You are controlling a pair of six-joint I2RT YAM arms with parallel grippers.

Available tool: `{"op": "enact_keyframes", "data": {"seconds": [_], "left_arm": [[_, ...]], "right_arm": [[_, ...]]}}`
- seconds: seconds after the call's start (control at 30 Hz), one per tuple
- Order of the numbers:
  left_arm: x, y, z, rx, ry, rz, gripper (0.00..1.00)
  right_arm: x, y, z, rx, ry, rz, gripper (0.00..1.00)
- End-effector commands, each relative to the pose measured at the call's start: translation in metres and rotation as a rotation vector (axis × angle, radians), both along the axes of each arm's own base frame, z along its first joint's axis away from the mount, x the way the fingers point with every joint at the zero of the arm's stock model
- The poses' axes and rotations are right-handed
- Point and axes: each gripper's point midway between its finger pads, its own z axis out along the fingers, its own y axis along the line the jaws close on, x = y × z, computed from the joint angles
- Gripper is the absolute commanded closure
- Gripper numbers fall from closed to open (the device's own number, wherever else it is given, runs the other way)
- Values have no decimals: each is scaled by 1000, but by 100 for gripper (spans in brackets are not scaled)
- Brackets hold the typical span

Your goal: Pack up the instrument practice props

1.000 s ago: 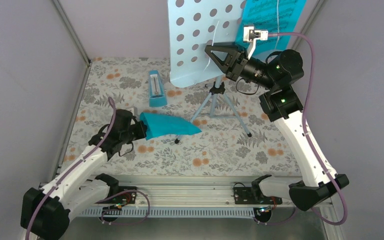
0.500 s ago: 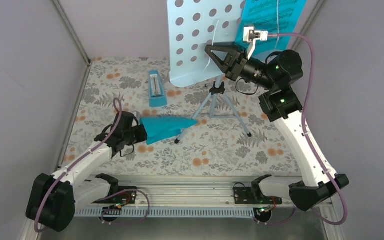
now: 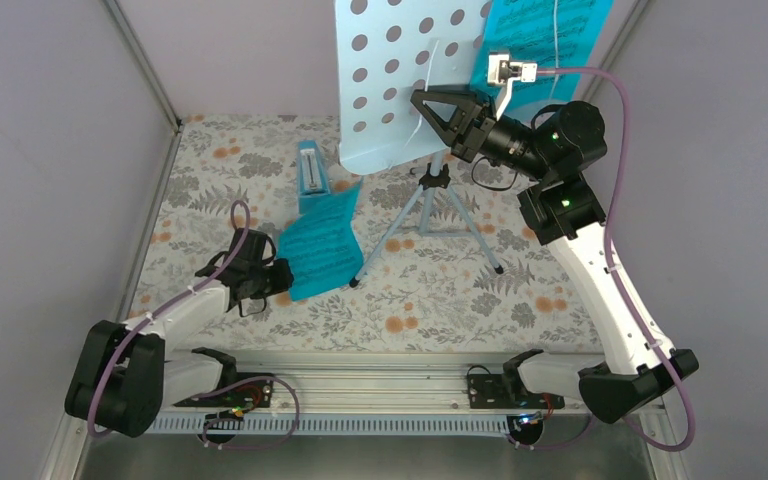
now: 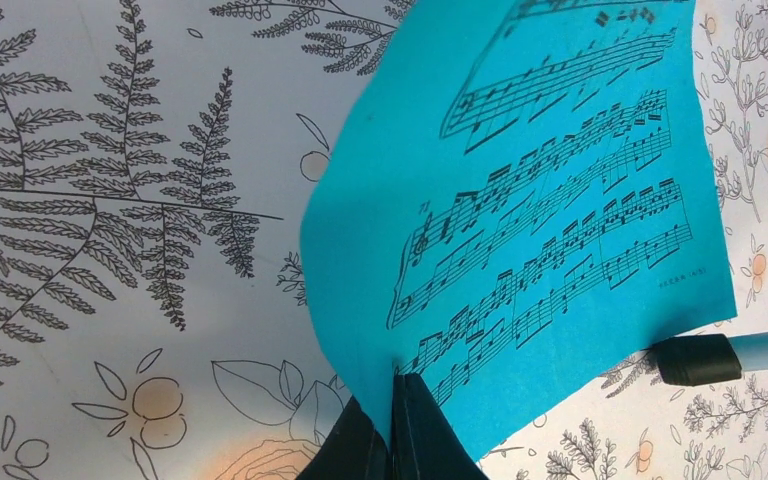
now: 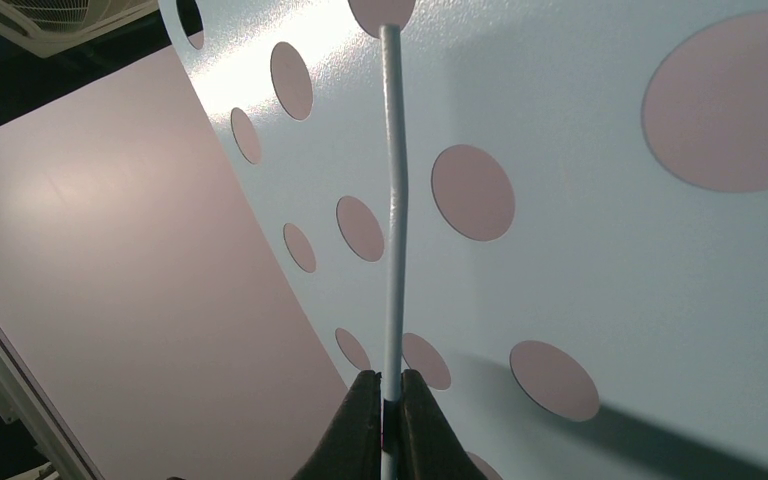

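A light blue music stand [image 3: 400, 90] with a perforated desk stands on tripod legs [image 3: 430, 205] at the back middle. My right gripper [image 3: 422, 103] is shut on a thin wire rod [image 5: 392, 200] at the desk's front. A teal sheet-music page [image 3: 545, 30] hangs at the desk's right. My left gripper [image 3: 282, 275] is shut on the near edge of another teal page [image 3: 322, 240], which shows printed notes in the left wrist view [image 4: 540, 210] and lies low over the cloth. The small light blue metronome [image 3: 311, 172] lies behind it, partly covered by the page.
A floral cloth [image 3: 440, 300] covers the table. Grey walls close in left, right and back. A rubber-tipped tripod foot [image 4: 700, 358] lies just right of the held page. A metal rail [image 3: 380, 390] runs along the near edge.
My left gripper has moved down toward the table and turned the teal page from a folded wedge to lie open and flatter, printed side up. The right arm has not moved.
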Motion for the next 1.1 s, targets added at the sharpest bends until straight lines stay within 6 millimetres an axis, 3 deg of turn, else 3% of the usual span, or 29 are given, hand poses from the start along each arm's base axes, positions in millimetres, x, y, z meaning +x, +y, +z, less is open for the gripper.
{"op": "enact_keyframes", "data": {"seconds": [0.0,0.4,0.57,0.83,1.07], "left_arm": [[0,1,-5,5,-9,-17,98],[-9,-5,-2,-59,-6,-10,98],[-23,-10,3,-151,-5,26,97],[-41,-4,15,-266,-31,159,98],[-42,8,28,-292,-63,275,98]], "right_arm": [[8,2,-16,-29,37,-27,96],[12,1,-18,-31,44,-41,96],[11,1,-17,-27,42,-43,96],[11,0,-19,-25,43,-48,96],[10,0,-21,-28,46,-49,96]]}}
